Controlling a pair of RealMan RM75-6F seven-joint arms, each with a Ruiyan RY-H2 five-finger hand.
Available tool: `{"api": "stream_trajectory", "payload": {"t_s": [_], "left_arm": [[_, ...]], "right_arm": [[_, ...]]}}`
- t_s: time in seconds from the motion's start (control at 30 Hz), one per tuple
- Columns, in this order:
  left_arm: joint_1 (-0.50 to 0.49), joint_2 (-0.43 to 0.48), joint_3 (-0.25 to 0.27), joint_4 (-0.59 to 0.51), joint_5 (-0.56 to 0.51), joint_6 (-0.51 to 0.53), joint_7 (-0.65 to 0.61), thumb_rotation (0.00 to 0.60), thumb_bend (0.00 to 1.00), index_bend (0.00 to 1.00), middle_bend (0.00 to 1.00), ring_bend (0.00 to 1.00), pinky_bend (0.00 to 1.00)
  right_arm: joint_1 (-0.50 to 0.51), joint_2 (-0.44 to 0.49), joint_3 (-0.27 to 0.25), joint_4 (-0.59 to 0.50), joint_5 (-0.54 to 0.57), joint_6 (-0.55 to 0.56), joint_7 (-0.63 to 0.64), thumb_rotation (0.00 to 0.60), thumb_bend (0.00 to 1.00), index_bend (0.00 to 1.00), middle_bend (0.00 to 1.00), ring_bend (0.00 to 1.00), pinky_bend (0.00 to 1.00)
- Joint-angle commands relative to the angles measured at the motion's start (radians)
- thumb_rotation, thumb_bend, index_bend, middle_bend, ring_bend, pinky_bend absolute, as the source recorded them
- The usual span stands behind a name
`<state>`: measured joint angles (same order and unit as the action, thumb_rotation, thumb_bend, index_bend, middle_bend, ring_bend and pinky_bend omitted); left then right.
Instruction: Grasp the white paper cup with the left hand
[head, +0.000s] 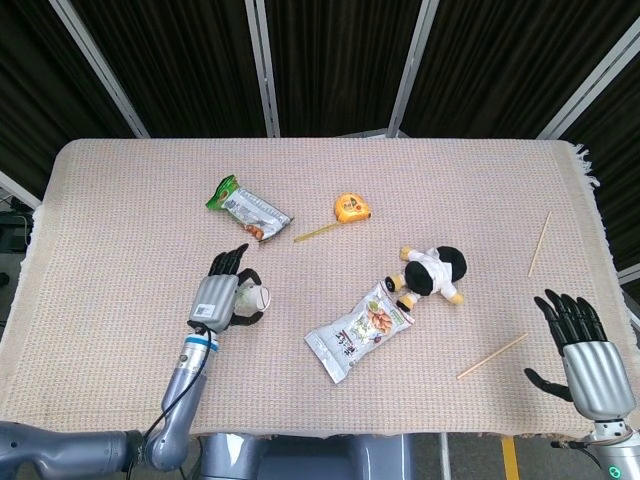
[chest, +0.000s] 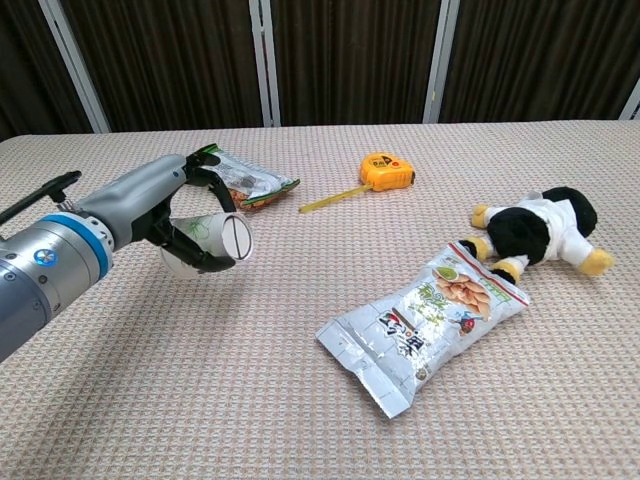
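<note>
The white paper cup with a faint green print (chest: 213, 238) lies on its side at the left of the chest view, flat base facing right, gripped in the left hand (chest: 170, 210).

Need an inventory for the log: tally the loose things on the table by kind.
Paper cup, held by the left hand: 1
Snack bags: 2
Tape measure: 1
Stuffed toy: 1
Wooden sticks: 2
Total: 7

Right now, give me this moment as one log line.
left hand: holds white paper cup, lifted | right hand: open, idle | task: cup grasped
</note>
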<state>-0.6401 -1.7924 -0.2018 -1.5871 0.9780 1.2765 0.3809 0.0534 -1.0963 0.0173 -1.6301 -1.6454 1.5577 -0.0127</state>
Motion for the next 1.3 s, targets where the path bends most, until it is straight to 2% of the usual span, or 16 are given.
{"api": "stream_trajectory", "payload": {"t_s": [0.03, 0.33, 0.67, 0.73, 0.77, 0.87, 0.9, 0.93, 1.2, 1.3], "left_arm": [[0.057, 0.001, 0.001, 0.056, 0.133, -0.052, -0.249, 0.600, 0.13, 0.48, 0.00, 0.00, 0.00], [0.088, 0.017, 0.031, 0.150, 0.164, -0.161, -0.473, 0.600, 0.13, 0.47, 0.00, 0.00, 0.00], [0.117, 0.055, 0.039, 0.213, 0.188, -0.197, -0.574, 0.600, 0.13, 0.46, 0.00, 0.00, 0.00], [0.127, 0.068, 0.044, 0.212, 0.193, -0.196, -0.585, 0.600, 0.13, 0.42, 0.00, 0.00, 0.00], [0.132, 0.075, 0.047, 0.211, 0.196, -0.195, -0.588, 0.600, 0.13, 0.36, 0.00, 0.00, 0.00], [0.145, 0.099, 0.061, 0.210, 0.213, -0.193, -0.600, 0.600, 0.13, 0.10, 0.00, 0.00, 0.00], [0.150, 0.110, 0.068, 0.210, 0.224, -0.192, -0.603, 0.600, 0.13, 0.03, 0.00, 0.00, 0.00], [0.153, 0.117, 0.074, 0.211, 0.231, -0.193, -0.604, 0.600, 0.13, 0.01, 0.00, 0.00, 0.00], [0.191, 0.181, 0.098, 0.183, 0.292, -0.145, -0.636, 0.600, 0.13, 0.00, 0.00, 0.00, 0.00], [0.228, 0.226, 0.114, 0.156, 0.346, -0.062, -0.618, 0.600, 0.13, 0.00, 0.00, 0.00, 0.00]], "right_arm": [[0.001, -0.001, -0.001, 0.000, -0.002, -0.002, -0.005, 0.600, 0.03, 0.04, 0.00, 0.00, 0.00], [0.004, -0.009, -0.002, 0.002, 0.001, -0.011, -0.028, 0.600, 0.03, 0.04, 0.00, 0.00, 0.00], [0.005, -0.016, -0.004, 0.000, 0.002, -0.017, -0.047, 0.600, 0.03, 0.04, 0.00, 0.00, 0.00], [0.005, -0.017, -0.005, -0.001, 0.001, -0.018, -0.049, 0.600, 0.03, 0.04, 0.00, 0.00, 0.00], [0.005, -0.018, -0.005, -0.001, 0.000, -0.018, -0.051, 0.600, 0.03, 0.04, 0.00, 0.00, 0.00], [0.005, -0.018, -0.006, -0.003, -0.001, -0.019, -0.053, 0.600, 0.03, 0.04, 0.00, 0.00, 0.00], [0.005, -0.017, -0.007, -0.004, -0.001, -0.019, -0.054, 0.600, 0.03, 0.04, 0.00, 0.00, 0.00], [0.005, -0.018, -0.007, -0.004, -0.002, -0.019, -0.055, 0.600, 0.03, 0.04, 0.00, 0.00, 0.00], [0.006, -0.020, -0.007, -0.003, -0.002, -0.020, -0.062, 0.600, 0.03, 0.04, 0.00, 0.00, 0.00], [0.006, -0.023, -0.003, 0.001, 0.003, -0.019, -0.060, 0.600, 0.03, 0.04, 0.00, 0.00, 0.00]]}}
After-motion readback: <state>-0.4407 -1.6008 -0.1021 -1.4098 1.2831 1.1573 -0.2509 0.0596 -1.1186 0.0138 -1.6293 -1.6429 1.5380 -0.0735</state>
